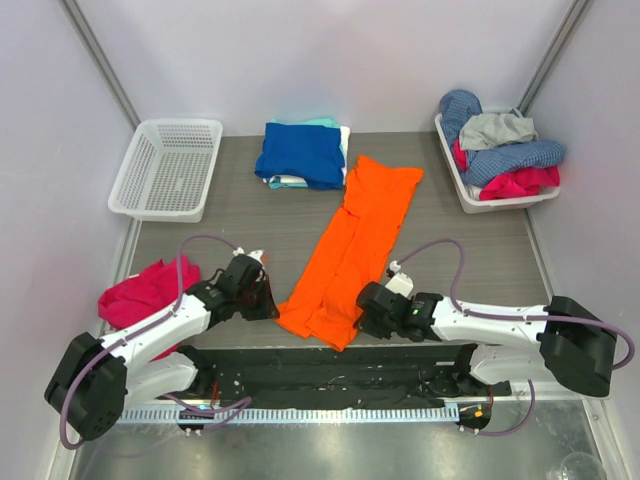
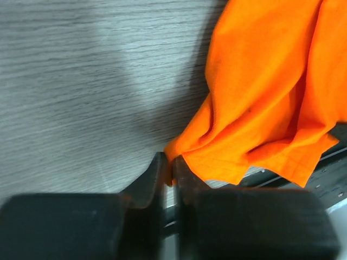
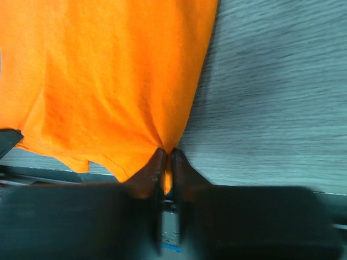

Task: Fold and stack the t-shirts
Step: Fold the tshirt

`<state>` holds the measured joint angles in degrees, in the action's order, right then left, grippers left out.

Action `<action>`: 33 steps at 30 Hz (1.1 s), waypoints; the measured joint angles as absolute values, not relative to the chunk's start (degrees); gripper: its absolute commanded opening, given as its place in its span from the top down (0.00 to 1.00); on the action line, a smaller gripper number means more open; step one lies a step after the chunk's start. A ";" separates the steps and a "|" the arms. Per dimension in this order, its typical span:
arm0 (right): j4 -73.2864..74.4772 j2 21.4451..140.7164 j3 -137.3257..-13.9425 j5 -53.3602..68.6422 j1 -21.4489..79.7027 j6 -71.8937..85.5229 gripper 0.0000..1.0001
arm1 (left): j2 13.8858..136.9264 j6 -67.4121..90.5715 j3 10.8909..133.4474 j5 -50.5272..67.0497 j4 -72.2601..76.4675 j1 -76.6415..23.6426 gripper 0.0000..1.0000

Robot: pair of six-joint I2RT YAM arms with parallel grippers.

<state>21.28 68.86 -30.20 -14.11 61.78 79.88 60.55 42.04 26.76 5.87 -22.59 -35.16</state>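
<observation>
Orange t-shirt (image 1: pixel 352 245) folded lengthwise into a long narrow strip, lying flat and diagonal on grey wood-grain table (image 1: pixel 240 220); far end near the folded stack, near end reaching the table's front edge between the two arms

Left gripper (image 2: pixel 171 164) low at the strip's near-left corner, fingers pressed together on a pinch of orange hem; cloth bunches into folds right at the tips

Right gripper (image 3: pixel 167 156) low at the near-right edge, fingers likewise closed on a small tuck of the same cloth

Stack just left of the strip's far end: folded royal blue t-shirt (image 1: pixel 300 152) on top, pale teal and white layers (image 1: pixel 287 181) showing beneath

White mesh basket (image 1: pixel 180 125) at far left of table

White bin (image 1: pixel 470 197) at far right, heaped with unfolded garments (image 1: pixel 505 150) in blue, grey and pink

Crumpled pink garment (image 1: pixel 140 290) at the left table edge, beside the left arm
</observation>
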 measured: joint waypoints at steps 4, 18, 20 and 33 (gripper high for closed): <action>22.65 68.49 -30.02 -14.39 61.78 79.79 0.45 | 60.40 42.13 26.76 6.09 -23.05 -35.27 0.34; 32.40 62.33 -33.06 -21.32 61.78 79.46 0.41 | 59.13 42.96 35.99 6.79 -23.31 -36.82 0.26; 33.95 61.19 -33.74 -23.07 61.41 79.40 0.41 | 64.10 41.69 37.71 7.18 -21.41 -36.82 0.25; 33.65 68.18 -38.22 -23.29 38.50 63.72 0.40 | 89.86 31.09 52.86 8.19 -15.88 -36.82 0.24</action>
<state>33.65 68.18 -38.22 -23.29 38.50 63.72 89.86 31.09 52.86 8.19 -15.88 -36.82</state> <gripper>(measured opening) 0.602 0.755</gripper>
